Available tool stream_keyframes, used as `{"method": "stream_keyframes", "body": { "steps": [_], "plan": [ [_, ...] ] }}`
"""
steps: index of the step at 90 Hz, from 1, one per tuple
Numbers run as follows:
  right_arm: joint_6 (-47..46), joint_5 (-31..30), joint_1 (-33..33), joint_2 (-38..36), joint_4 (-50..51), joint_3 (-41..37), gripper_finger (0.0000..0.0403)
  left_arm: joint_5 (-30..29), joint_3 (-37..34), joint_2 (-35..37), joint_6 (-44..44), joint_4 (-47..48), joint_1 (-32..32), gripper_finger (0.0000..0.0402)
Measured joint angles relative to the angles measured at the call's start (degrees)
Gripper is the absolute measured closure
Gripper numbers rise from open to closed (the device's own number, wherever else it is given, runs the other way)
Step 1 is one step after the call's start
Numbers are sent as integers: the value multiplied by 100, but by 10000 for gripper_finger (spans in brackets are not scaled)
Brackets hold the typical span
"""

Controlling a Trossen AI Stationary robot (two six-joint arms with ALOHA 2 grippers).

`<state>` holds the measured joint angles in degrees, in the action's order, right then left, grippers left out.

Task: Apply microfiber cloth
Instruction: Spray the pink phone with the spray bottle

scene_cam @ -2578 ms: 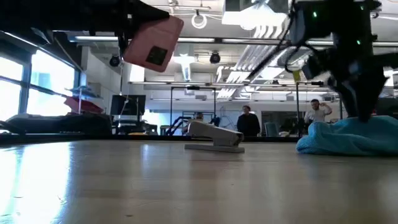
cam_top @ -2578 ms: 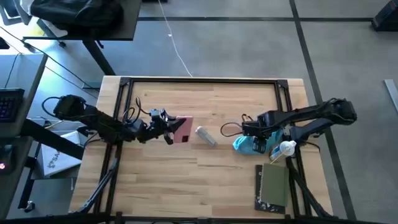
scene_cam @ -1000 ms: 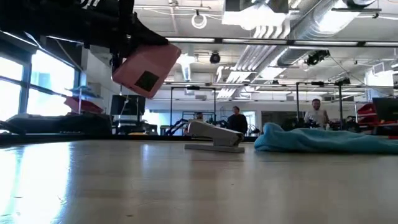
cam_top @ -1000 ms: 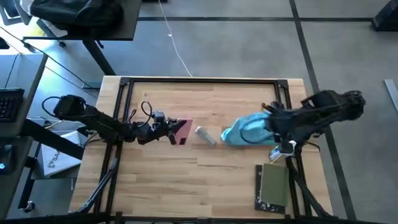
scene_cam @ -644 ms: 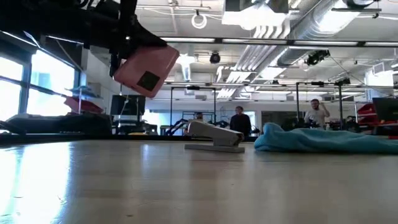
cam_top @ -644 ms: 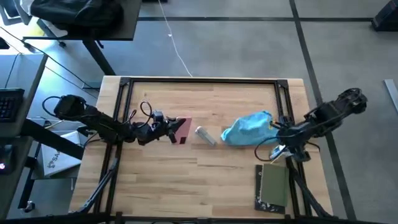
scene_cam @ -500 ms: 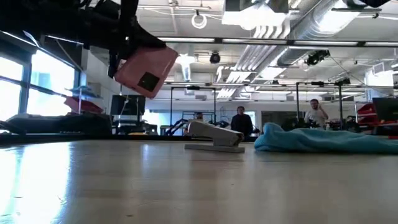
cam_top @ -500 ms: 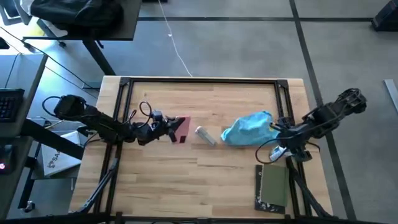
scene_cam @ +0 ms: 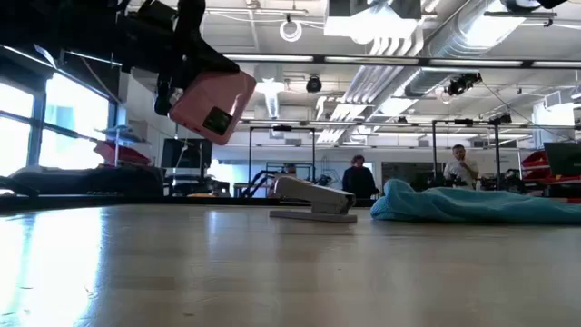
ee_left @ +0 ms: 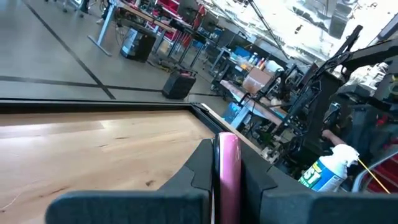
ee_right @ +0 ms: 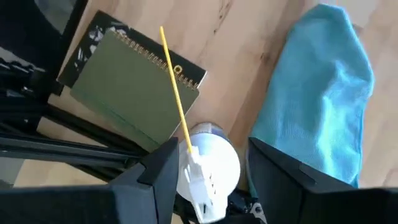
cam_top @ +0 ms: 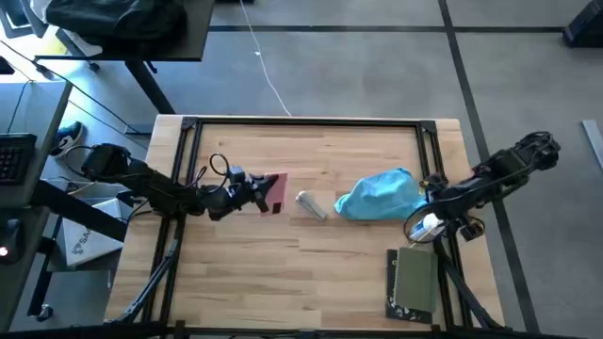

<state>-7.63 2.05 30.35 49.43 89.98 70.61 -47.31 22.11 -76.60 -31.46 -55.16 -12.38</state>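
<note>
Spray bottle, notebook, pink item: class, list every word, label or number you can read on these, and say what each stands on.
Spray bottle: green and white label with print, too blurred to read.
Olive-green spiral notebook: pale marks at one corner of the cover, not legible.
Pink item in the left gripper: a dark square patch, no readable text.
No text can be read with certainty.

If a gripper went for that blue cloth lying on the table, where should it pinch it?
Probably the raised fold at the microfiber cloth's end nearer the right gripper, coming from above. The cloth lies loose and rumpled on the table, beside the spray bottle; a hump gives the fingers fabric to close on, while flat edges would slip.
</note>
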Motion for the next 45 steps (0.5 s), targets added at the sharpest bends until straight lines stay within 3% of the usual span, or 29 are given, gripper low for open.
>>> {"method": "stream_keyframes", "body": {
  "steps": [21, 45],
  "plan": [
    [-222, 432, 0, -343, 6, -678, 244, 0, 0, 0, 4, 5, 0, 392],
    [-86, 438, 0, -421, 5, -996, 252, 1, 0, 0, 4, 7, -1, 392]
  ]
}}
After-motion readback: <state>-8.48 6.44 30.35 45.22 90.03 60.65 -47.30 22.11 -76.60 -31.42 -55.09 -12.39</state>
